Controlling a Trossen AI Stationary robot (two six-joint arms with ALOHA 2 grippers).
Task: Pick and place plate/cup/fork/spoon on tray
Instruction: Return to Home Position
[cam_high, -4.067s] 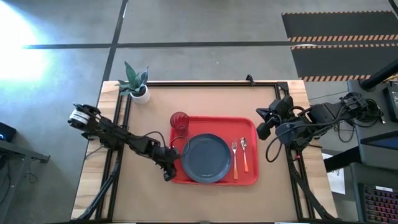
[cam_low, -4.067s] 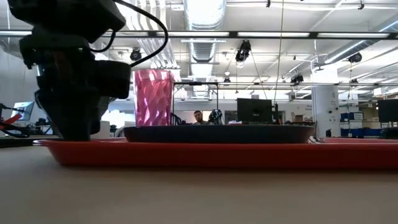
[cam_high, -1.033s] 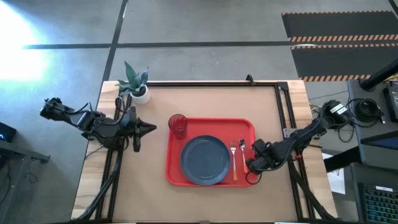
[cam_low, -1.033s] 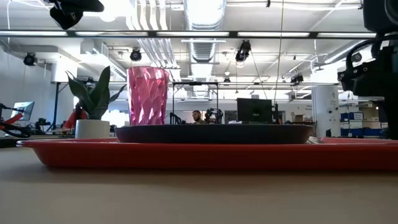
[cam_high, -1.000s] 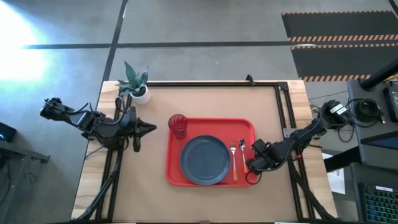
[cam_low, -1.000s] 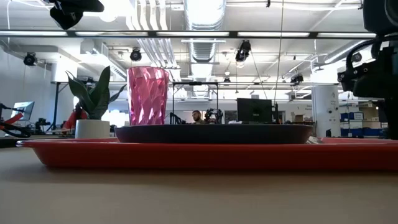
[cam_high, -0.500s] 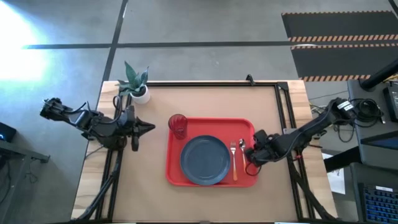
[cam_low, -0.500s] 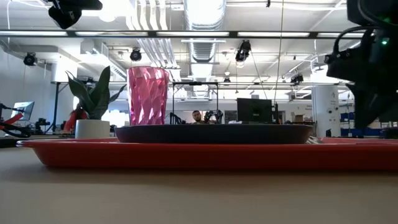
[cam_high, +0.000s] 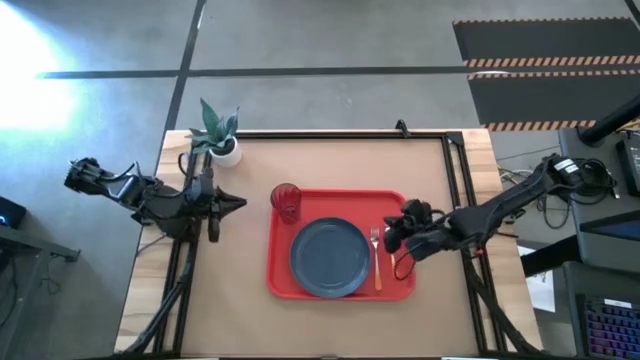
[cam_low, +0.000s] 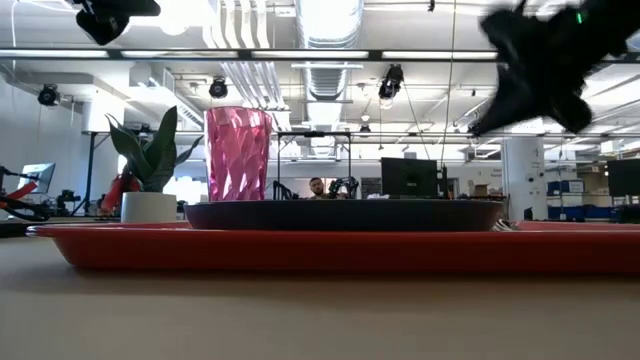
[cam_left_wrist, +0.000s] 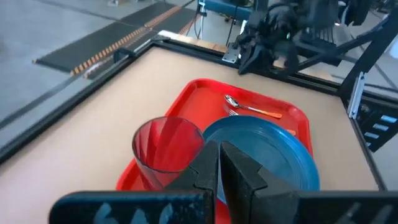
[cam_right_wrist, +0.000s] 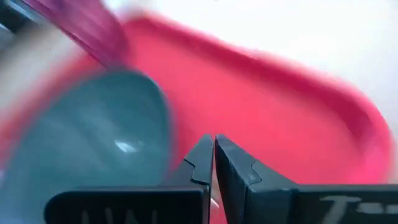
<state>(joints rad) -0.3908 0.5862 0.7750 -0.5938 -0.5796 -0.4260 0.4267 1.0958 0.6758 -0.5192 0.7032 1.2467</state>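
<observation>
Right gripper (cam_high: 393, 236) has lifted over the spoon's spot since a moment ago, fingers pressed together | left gripper (cam_high: 238, 204) likewise closed, centre-left | tray (cam_high: 340, 203) mid-frame: plate (cam_high: 330, 256), cup (cam_high: 288, 201), fork (cam_high: 377, 262); spoon (cam_left_wrist: 250, 108) probably untouched | brown table (cam_high: 340, 160), plant (cam_high: 218, 132) upper left

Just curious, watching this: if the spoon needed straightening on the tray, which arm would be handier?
Probably the right. Its gripper hangs over the tray's right end, close above the spoon and fork. The left gripper waits off the tray, beyond the cup.
</observation>
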